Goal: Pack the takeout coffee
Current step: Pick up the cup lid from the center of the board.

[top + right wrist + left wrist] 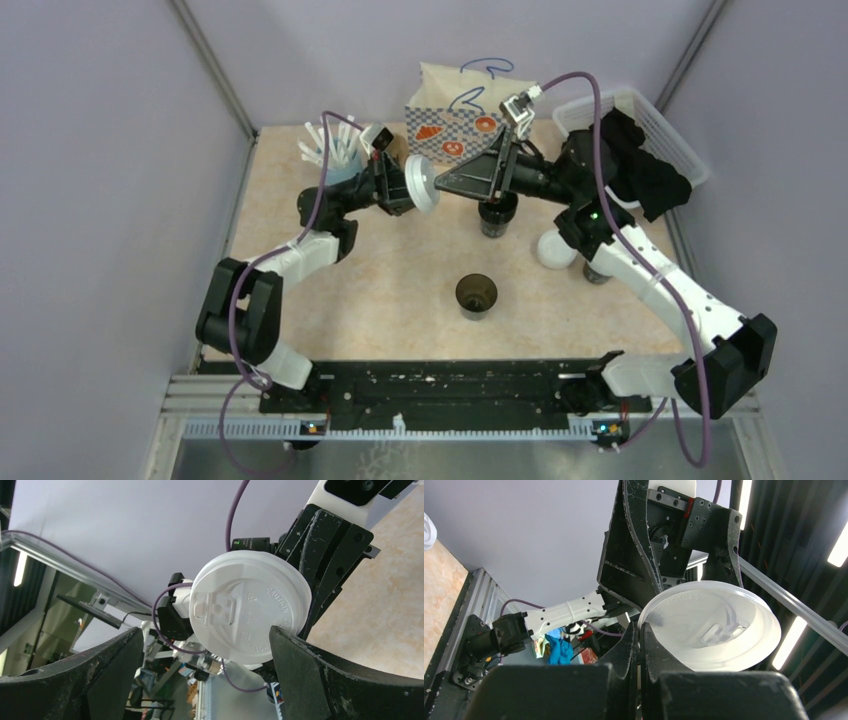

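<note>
Left wrist view: left gripper (640,632) clenched on the rim of a white sip lid (709,625), held up on edge. Only the right wrist view shows the lid's top face and sip flap, framed by the right gripper (205,630), spread wide and grasping nothing. Top view adds an open black cup (476,295) mid-bench (380,280) and another cup (495,222) below the right gripper.

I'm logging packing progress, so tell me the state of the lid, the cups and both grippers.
Lid: clamped on edge by the left gripper, on no cup.
Left gripper: shut on the lid.
Right gripper: open, empty.
Front cup: upright, uncovered.
Middle cup: upright, partly hidden under right gripper.
</note>
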Robot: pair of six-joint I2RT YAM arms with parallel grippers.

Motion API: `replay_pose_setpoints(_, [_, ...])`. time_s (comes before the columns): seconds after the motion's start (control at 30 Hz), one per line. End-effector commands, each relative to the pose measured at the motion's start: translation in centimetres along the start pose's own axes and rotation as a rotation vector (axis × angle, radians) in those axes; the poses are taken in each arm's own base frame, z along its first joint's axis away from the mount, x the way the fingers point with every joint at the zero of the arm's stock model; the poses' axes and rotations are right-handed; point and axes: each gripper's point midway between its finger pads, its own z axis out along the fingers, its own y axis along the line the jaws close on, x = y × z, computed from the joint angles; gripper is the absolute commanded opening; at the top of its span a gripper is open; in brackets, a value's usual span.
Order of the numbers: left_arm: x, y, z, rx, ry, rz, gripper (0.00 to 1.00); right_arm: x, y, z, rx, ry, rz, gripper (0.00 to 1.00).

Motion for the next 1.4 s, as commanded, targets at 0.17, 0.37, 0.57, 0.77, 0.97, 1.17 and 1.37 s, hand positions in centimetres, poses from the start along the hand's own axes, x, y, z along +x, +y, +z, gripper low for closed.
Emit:
replay_pose_setpoints(0.17, [3.0, -3.5, -0.1, 0.134, 0.091, 0.147, 0.00, -0.7, -0.1, -1.1, 0.116, -0.037, -0.155, 0.97])
replay_pose_setpoints(0.37, [2.9, -3.4, -0.1, 0.139, 0.092, 0.147, 0.00, -0.4, -0.7, -1.6, 0.149, -0.034, -0.156, 0.97])
replay_pose_setpoints(0.57, [3.1, -3.7, 0.0, 0.151, 0.101, 0.146, 0.00, -0.4, -0.2, -0.5, 0.052, -0.025, -0.136, 0.97])
replay_pose_setpoints(0.77, [3.4, -3.8, 0.2, 0.157, 0.108, 0.145, 0.00, -0.2, -0.7, -0.3, 0.039, -0.017, -0.113, 0.95])
replay_pose_setpoints(0.97, [3.7, -3.8, 0.2, 0.162, 0.114, 0.144, 0.00, -0.2, -0.6, -0.4, 0.021, -0.020, -0.106, 0.96])
replay_pose_setpoints(1.17, [3.7, -3.8, 0.4, 0.166, 0.111, 0.141, 0.00, 0.1, -0.8, -0.5, 0.021, -0.009, -0.104, 0.96])
replay_pose_setpoints(1.37, [3.7, -3.8, 0.5, 0.175, 0.106, 0.137, 0.00, 0.1, -0.4, -0.5, -0.010, -0.011, -0.081, 0.88])
